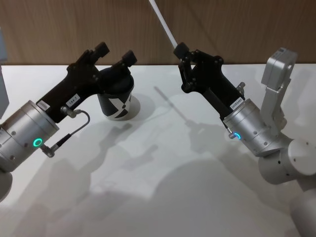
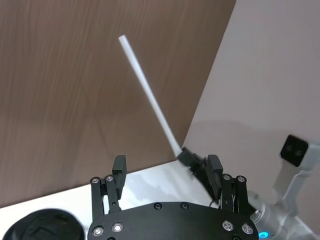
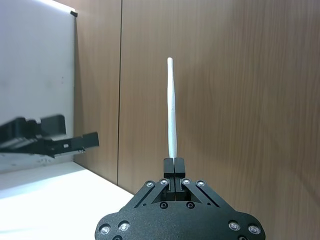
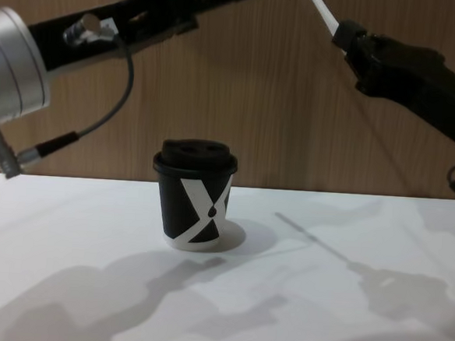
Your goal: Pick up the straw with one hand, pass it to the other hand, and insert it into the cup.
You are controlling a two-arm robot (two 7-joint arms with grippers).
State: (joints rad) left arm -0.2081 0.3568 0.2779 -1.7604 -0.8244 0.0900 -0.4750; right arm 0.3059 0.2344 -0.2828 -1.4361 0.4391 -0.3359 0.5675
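On the left, the left pincer (image 1: pixel 116 53) hangs in the air on its silver arm, green ring (image 1: pixel 37 143) glowing, with a dark cable (image 1: pixel 74 129) looping under the wrist. Its two fingers (image 1: pixel 102 48) stand wide apart with nothing between them. The chest view puts it high above the table (image 1: pixel 163 187), up and to the left of the cup (image 4: pixel 194 203).

The cup stands upright on the white table, lid on and white X facing forward. From the head camera it sits right under those spread fingers; the left wrist view catches its black lid (image 2: pixel 42 227) at a corner.

Moving right, there is a stretch of bare table with arm shadows across it and the wooden wall (image 1: pixel 49 29) behind.

Then the right pincer (image 1: pixel 180 49), raised well above the table and pointed up toward the wall. It is clamped tight on the straw (image 1: pixel 163 22), gripping it at the lower end. The straw juts up and leftward, out past the top of the head view. In the right wrist view it rises straight from the closed fingertips (image 3: pixel 174 165).

Straw and cup are well apart, and the left pincer is clear of the straw.
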